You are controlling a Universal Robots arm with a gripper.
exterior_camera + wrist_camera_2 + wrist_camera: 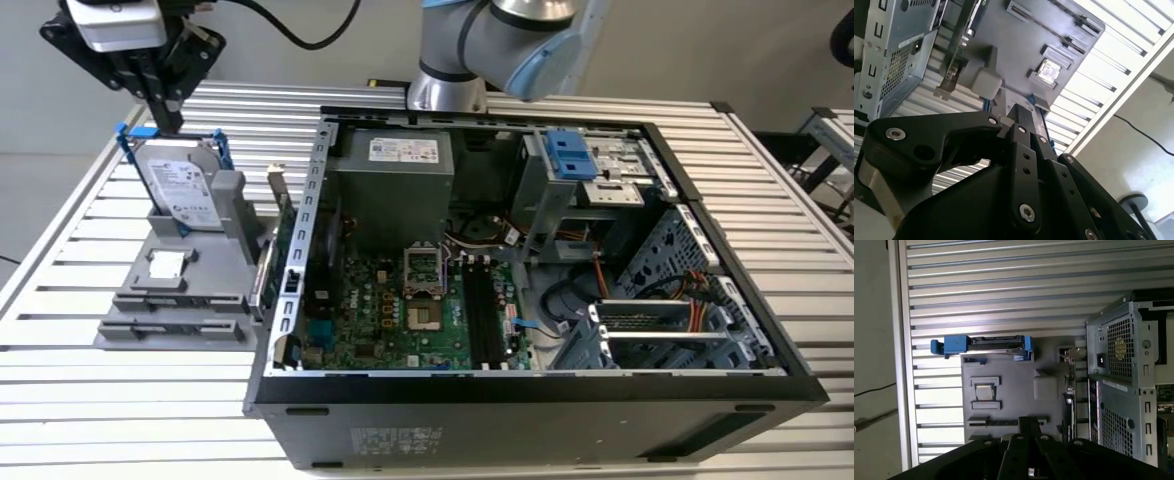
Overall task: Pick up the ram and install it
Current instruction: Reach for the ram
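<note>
At the exterior view's left, just over the top edge of a silver hard drive in a light-blue plastic bracket (183,183), hangs the black two-fingered gripper (166,118). Its fingers are pressed together with nothing between them. The drive stands upright at the far end of a grey plastic fixture block (214,300) that rests on a slatted aluminium table (80,400).

The ram (996,422) lies in the fixture's long slot, at the end away from the drive and beyond a small square silvery chip (983,392). In the first wrist view it is seen edge-on as a long, narrow dark stick, and its colour cannot be made out.

Beside the fixture, toward the exterior view's right, sits an open black computer case (534,400). Inside it lies a large green motherboard (387,300) with long black memory slots (483,312). The ram is not yet in them.
</note>
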